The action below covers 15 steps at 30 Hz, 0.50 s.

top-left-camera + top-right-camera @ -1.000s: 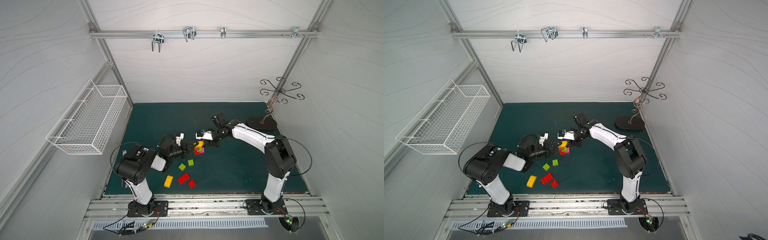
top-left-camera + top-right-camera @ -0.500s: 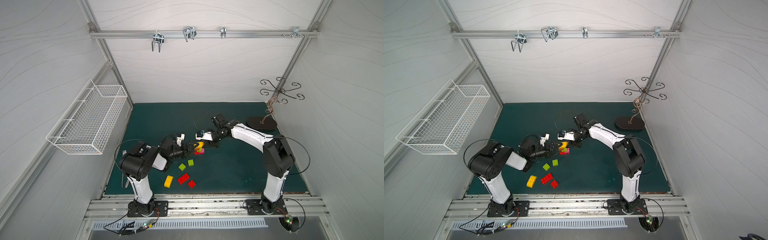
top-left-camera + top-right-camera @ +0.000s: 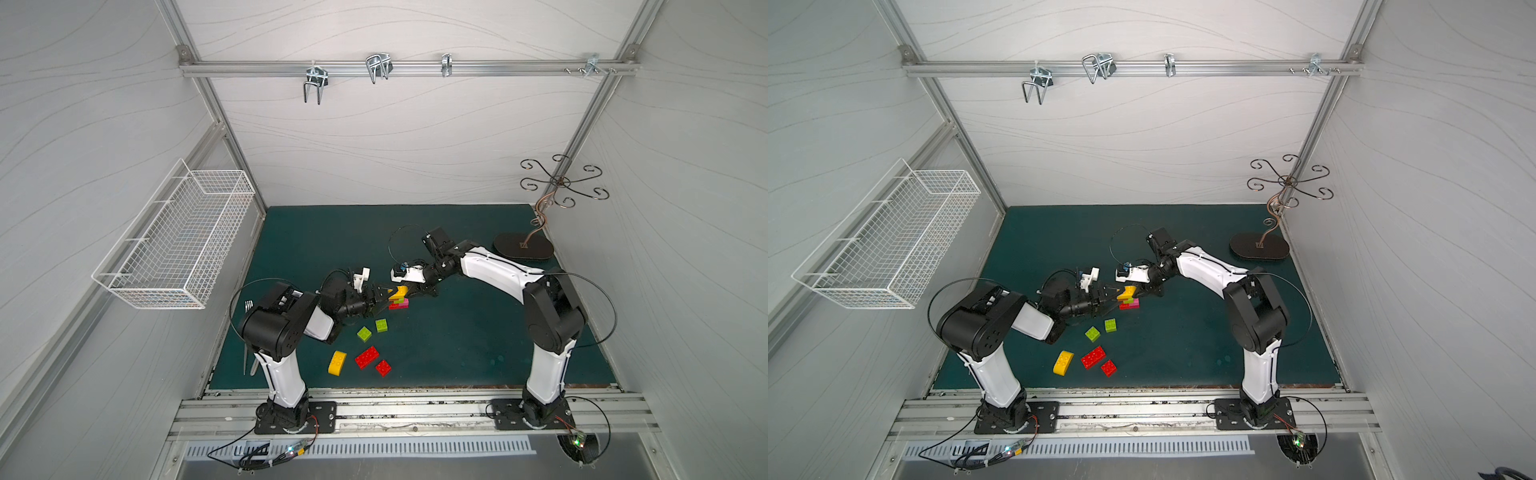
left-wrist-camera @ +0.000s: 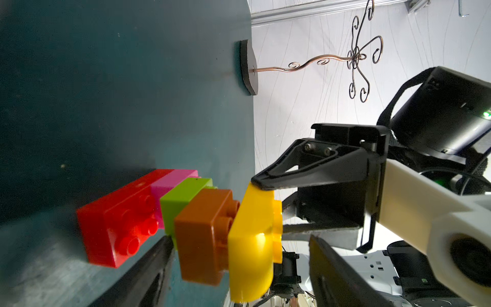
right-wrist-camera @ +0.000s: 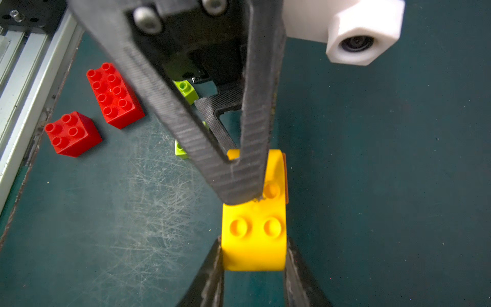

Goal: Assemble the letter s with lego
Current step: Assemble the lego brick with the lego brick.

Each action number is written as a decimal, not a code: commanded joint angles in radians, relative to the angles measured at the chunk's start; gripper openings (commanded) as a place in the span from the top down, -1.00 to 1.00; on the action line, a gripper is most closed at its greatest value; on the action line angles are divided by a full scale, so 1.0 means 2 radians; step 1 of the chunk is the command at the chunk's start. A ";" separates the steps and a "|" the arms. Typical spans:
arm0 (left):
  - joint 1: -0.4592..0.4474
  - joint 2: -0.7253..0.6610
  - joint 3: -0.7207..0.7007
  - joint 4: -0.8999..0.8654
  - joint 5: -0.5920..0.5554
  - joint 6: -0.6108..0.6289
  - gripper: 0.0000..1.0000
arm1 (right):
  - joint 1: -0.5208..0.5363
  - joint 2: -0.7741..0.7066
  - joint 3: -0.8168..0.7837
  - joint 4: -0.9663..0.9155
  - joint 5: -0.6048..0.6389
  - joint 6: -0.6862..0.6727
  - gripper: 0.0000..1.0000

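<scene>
A lego stack [image 3: 398,300] [image 3: 1128,301] stands mid-mat: a red oblong [image 4: 117,223] and a pink brick [image 4: 172,180] at the base, then lime green [image 4: 183,196], orange-brown [image 4: 202,239], and a yellow round-topped brick [image 4: 252,239] [image 5: 255,239] on top. My right gripper [image 5: 253,261] [image 3: 406,289] is shut on the yellow brick's sides. My left gripper [image 4: 239,281] [image 3: 380,297] is open. Its jaws straddle the stack, one low by the mat and one over the yellow brick. Two loose lime green squares [image 3: 364,333] [image 3: 382,325] lie in front of the stack.
A yellow brick [image 3: 337,363], a red oblong [image 3: 367,357] and a red square [image 3: 382,368] lie near the front. A wire basket [image 3: 178,237] hangs on the left wall. A scrolled metal stand [image 3: 523,246] sits at the back right. Cutlery [image 3: 248,307] lies along the mat's left edge.
My left gripper's jaws have narrowed around the stack, and the left arm has edged toward it. The right gripper stays shut on the yellow brick.
</scene>
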State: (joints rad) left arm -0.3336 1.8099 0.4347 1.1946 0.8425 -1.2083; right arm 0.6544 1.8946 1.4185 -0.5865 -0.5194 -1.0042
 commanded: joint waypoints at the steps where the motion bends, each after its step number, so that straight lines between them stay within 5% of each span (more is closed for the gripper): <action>1: 0.004 0.007 0.016 0.041 0.014 -0.001 -0.60 | -0.001 0.009 0.014 -0.023 0.000 -0.010 0.82; 15: 0.004 0.012 0.018 0.038 0.015 0.002 -0.54 | 0.001 0.015 0.022 -0.018 0.011 -0.009 0.81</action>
State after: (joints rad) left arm -0.3336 1.8206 0.4431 1.1942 0.8474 -1.2068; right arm 0.6544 1.9087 1.4410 -0.5926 -0.5018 -1.0145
